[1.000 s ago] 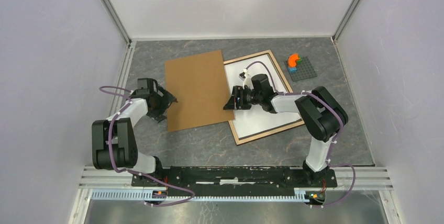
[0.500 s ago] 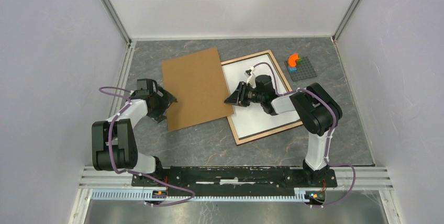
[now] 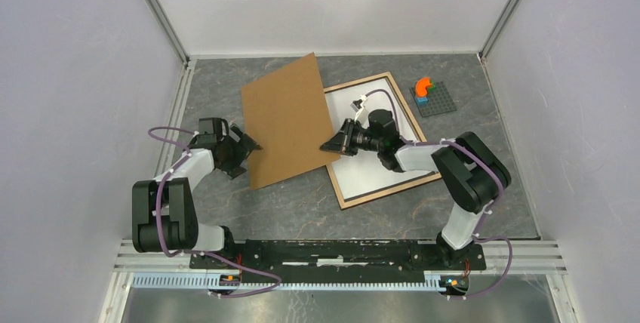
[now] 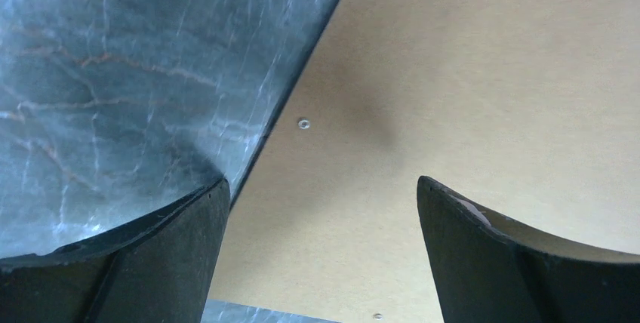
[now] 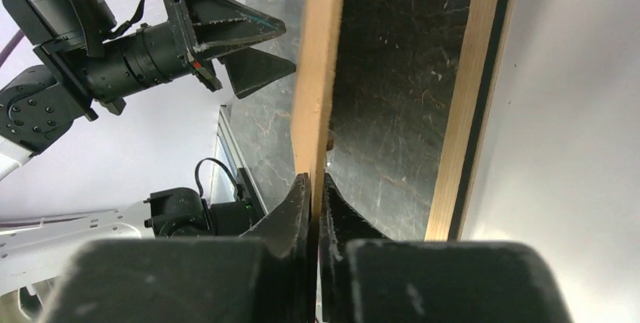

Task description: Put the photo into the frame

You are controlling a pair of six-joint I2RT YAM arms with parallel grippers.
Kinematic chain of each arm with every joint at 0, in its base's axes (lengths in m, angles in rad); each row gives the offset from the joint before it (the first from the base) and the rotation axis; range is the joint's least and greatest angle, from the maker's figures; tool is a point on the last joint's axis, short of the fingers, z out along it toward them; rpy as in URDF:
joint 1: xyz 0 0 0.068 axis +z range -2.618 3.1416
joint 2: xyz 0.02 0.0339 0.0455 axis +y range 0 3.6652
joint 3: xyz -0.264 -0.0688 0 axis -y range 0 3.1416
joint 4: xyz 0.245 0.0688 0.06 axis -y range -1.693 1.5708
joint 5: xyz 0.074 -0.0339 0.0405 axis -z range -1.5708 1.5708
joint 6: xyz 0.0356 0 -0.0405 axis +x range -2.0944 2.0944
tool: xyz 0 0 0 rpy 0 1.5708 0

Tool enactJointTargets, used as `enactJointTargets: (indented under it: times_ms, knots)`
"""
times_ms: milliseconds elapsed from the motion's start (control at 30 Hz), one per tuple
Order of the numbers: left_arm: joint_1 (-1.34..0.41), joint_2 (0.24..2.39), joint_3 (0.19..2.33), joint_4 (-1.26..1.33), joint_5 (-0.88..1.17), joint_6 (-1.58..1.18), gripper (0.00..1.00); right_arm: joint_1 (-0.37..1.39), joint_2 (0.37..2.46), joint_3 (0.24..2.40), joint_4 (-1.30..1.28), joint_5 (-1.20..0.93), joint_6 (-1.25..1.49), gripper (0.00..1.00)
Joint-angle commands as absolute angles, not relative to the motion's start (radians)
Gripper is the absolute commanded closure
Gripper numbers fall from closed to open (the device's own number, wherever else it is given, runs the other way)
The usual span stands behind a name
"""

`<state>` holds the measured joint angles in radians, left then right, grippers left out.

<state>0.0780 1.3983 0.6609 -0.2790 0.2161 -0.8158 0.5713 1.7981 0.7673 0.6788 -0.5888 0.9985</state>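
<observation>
The frame (image 3: 392,190) lies flat right of centre, its wood-brown rim (image 5: 464,112) around a white surface (image 3: 377,168). The photo's landscape side shows in no view. A plain brown backing panel (image 3: 287,119) stands tilted, its right edge raised. My right gripper (image 3: 330,146) is shut on that edge, and the right wrist view shows the thin board (image 5: 321,59) pinched between the jaws (image 5: 317,187). My left gripper (image 3: 247,144) is open at the panel's left edge. In the left wrist view the panel (image 4: 453,74) fills only the right part of the space beyond the wide-apart fingers of that gripper (image 4: 321,183).
A small grey studded plate (image 3: 434,99) with an orange piece (image 3: 423,85) sits at the back right. White walls close in the marbled grey table (image 3: 302,202) on three sides. The arm bases stand along the near rail.
My right gripper has shut on the backing panel's right edge and lifted it, so the panel now tilts. The left gripper has shifted slightly nearer and right along the panel's left edge.
</observation>
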Motion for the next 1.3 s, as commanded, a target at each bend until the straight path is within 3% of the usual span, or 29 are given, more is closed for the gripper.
enactJointTargets:
  times_ms: [0, 267, 433, 800, 1067, 1267]
  knots:
    - [0.064, 1.314, 0.631, -0.408, 0.163, -0.714, 0.00, 0.580, 1.647, 0.844, 0.466, -0.523, 0.845, 1.00]
    - [0.061, 1.140, 0.745, -0.537, 0.102, -0.622, 0.00, 0.580, 1.402, 1.020, 0.076, -0.452, 0.659, 1.00]
    - [0.050, 1.042, 0.768, -0.552, 0.078, -0.600, 0.00, 0.575, 1.281, 1.199, -0.305, -0.339, 0.461, 1.00]
    - [0.034, 1.003, 0.767, -0.536, 0.111, -0.582, 0.00, 0.573, 1.245, 1.700, -1.000, 0.111, 0.155, 1.00]
    - [0.023, 1.038, 0.759, -0.519, 0.135, -0.583, 0.00, 0.631, 1.337, 1.912, -1.255, 0.456, 0.184, 1.00]
    - [0.020, 1.049, 0.747, -0.498, 0.143, -0.594, 0.00, 0.747, 1.343, 1.798, -1.256, 0.628, 0.279, 1.00]
